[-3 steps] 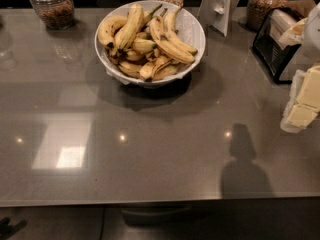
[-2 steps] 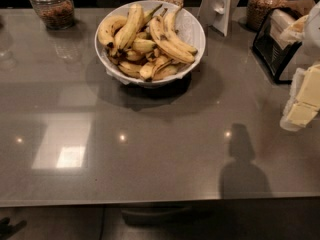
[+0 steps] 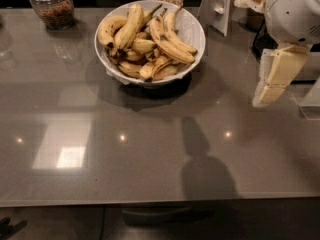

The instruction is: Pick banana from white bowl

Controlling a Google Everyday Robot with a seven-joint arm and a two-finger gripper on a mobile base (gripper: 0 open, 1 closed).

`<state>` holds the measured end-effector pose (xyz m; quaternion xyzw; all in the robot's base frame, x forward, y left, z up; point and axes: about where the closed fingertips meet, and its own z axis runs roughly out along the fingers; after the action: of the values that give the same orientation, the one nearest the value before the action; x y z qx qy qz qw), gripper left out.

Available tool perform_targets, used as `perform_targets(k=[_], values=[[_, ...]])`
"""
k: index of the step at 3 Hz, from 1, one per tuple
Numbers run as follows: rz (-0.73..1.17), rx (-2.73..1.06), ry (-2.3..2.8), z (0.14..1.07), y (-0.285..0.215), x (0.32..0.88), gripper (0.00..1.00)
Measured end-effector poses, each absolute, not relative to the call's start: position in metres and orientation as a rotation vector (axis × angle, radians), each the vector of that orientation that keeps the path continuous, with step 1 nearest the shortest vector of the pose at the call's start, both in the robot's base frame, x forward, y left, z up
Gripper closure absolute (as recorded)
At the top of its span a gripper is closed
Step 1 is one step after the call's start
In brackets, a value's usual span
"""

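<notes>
Several bananas fill the white bowl, which stands on the far half of the grey, glossy worktop, a little left of centre. The banana, long and fairly straight, lies on top of the heap toward the bowl's left side. It slants from its near end by the left rim up to its far end at the back rim. A shorter, curved banana lies just to its left, and a pair of curved bananas lies to its right.

The end effector hangs at the right edge of the scene below the robot's white arm housing. It is above the worktop and well apart from the bowl. Nothing is in its grasp, and it is set wide.

A glass jar with dark contents stands at the far left, and a white upright stand stands just beyond the bowl on the right.
</notes>
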<state>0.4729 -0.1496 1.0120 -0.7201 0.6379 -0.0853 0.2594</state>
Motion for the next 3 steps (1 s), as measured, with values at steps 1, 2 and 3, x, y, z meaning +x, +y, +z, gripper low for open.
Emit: perform_targets(k=[1, 2, 3], values=[[-0.311, -2.177, 1.424, 1.027, -0.104, 0.497, 0.00], [-0.415, -2.457, 1.097, 1.037, -0.059, 0.523, 0.00], [-0.455, -2.547, 0.953, 1.041, -0.043, 0.523, 0.00]])
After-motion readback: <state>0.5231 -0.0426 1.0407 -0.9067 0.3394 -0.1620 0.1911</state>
